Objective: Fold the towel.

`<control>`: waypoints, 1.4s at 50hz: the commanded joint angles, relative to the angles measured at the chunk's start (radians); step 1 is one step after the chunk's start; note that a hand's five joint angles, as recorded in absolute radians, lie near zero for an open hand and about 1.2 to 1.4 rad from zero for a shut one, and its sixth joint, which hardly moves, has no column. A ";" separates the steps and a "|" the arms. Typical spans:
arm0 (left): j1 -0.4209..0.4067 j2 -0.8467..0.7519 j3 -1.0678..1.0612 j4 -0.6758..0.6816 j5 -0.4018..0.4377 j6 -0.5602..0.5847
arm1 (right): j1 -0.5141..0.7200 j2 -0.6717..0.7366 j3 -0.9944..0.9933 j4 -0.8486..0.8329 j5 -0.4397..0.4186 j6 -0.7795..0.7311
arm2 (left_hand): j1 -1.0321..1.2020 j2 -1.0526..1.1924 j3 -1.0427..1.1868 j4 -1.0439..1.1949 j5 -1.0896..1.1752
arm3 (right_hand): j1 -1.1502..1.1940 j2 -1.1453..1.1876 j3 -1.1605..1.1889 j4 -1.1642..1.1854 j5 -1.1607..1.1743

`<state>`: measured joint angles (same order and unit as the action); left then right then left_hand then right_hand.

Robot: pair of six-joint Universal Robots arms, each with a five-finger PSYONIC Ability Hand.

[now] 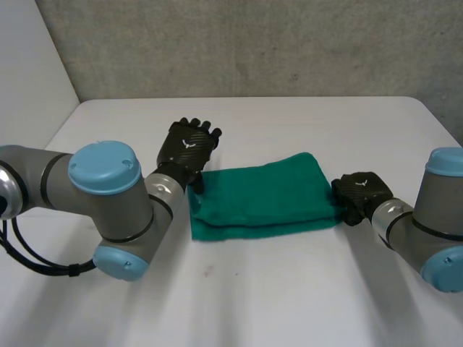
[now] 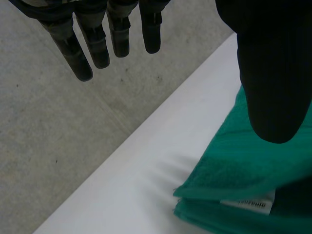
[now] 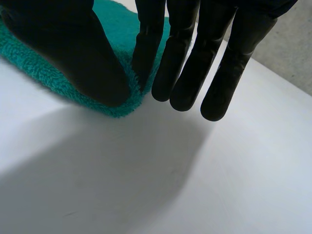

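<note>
- The left arm [image 1: 105,188] sits nearest the head camera, at 8 o'clock in the scene, with its wrist reaching up to the cloth's end.
- The towel [image 1: 264,199], green, lies mid-counter [image 1: 289,289] as a long doubled strip. Its long axis runs from 9 to 3 o'clock, and the 3 o'clock end sits slightly farther from the camera.
- At its 9 o'clock corner the layers are stacked, with a small white label [image 2: 246,204] peeking out between them.
- The left hand [image 1: 189,144] is at the towel's 10 o'clock corner. Its fingers [image 2: 97,44] are straight and apart, clear of the cloth, and only the thumb [image 2: 273,73] hangs over the corner, so it holds nothing.
- The right hand [image 1: 362,194] touches the 3 o'clock end. Its thumb lies on top of the cloth, and the nearest finger meets it with the towel's rim seemingly nipped between them. The other fingers [image 3: 214,73] hang straight, past the cloth and over bare counter.
- Judgement: the next fold probably runs along the long axis, one short end carried over the other. The right hand is the one with a hold on an end, so its path would lead toward 9 o'clock, with the left hand placed to steady the opposite corner.
</note>
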<state>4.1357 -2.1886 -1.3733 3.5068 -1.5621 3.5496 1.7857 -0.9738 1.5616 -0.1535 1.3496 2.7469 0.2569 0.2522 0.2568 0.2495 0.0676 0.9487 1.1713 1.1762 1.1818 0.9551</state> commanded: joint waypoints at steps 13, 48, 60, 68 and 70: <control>0.074 0.168 -0.150 -0.034 -0.156 -0.005 | 0.469 0.116 -0.327 0.005 -0.147 0.008 | -0.017 -0.012 -0.017 -0.010 -0.002 | 0.448 0.225 0.220 0.214 0.267; -0.002 -0.169 0.214 -0.331 0.013 -0.463 | 0.271 0.204 -0.557 0.274 -0.032 0.393 | 0.033 0.038 0.033 0.040 0.048 | -0.774 -0.997 -1.002 -1.007 -0.955; 0.023 -0.152 0.139 -0.356 -0.174 -0.347 | 0.301 0.392 -0.808 0.471 -0.024 0.364 | 0.009 0.014 0.010 0.017 0.024 | -0.774 -0.997 -1.002 -1.007 -0.955; 0.003 -0.103 0.099 -0.359 -0.159 -0.296 | 0.305 0.388 -0.858 0.506 0.002 0.290 | -0.011 -0.006 -0.011 -0.004 0.004 | -0.774 -0.997 -1.002 -1.007 -0.955; 0.001 -0.070 0.099 -0.359 -0.150 -0.296 | 0.305 0.365 -0.858 0.506 0.003 0.290 | -0.017 -0.012 -0.017 -0.010 -0.002 | -0.774 -0.997 -1.002 -1.007 -0.955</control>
<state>4.1532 -2.3264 -1.2553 3.1482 -1.7410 3.2303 2.0879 -0.5674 0.7223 0.3398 1.3394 3.0740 0.2537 0.2522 0.2568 0.2496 0.0674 0.1958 0.2144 0.2050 0.2259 0.0576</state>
